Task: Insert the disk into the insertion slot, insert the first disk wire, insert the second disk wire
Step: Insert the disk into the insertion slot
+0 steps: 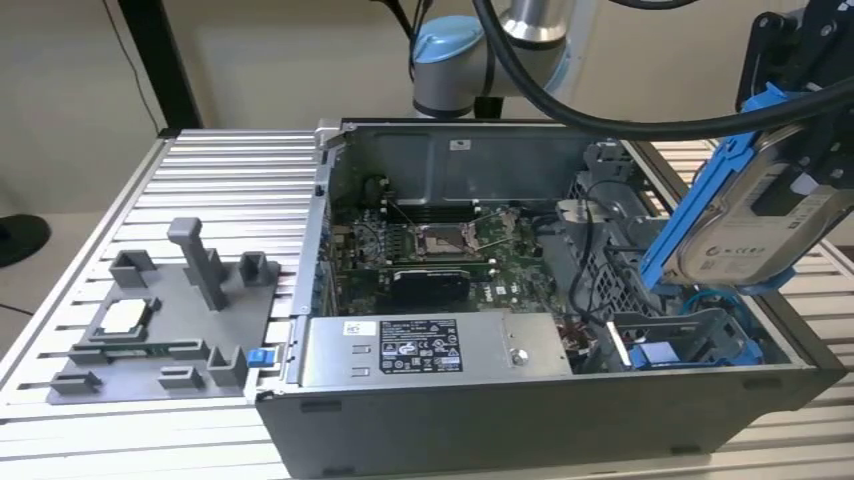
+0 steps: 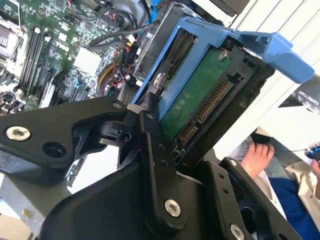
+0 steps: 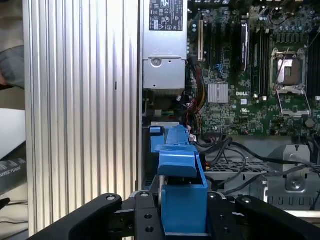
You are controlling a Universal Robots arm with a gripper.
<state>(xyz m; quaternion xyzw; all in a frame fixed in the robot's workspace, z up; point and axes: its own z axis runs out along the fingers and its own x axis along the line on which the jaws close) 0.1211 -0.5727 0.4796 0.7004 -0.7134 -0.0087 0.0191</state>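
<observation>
Black end effector [image 3: 183, 212] clamped on the flat silver-grey rectangular disk [image 1: 747, 225] in its bright blue plastic carrier frame, with dark fingers [image 2: 159, 160] pressing the disk's two broad faces in both wrist views. Held aloft and slanted over the end of the open grey metal computer case [image 1: 534, 420] at the exterior view's right, white label facing outward in the exterior view, green circuit board and connector row showing in the second wrist view. Not yet inside the rectangular grey insertion slot [image 1: 694, 325] with perforated metal walls, which lies just below the disk's lower end. No wire plugged into the disk's connectors.

Likely to jam if brought down at this slant: a frame corner could catch on the cage wall and twist the disk in the grip. Also at risk are the loose black cables [image 3: 220, 147] draped near the bay, liable to be pinched or shoved under the frame. Some chance of slipping too, given a hold on the disk's flat faces alone
</observation>
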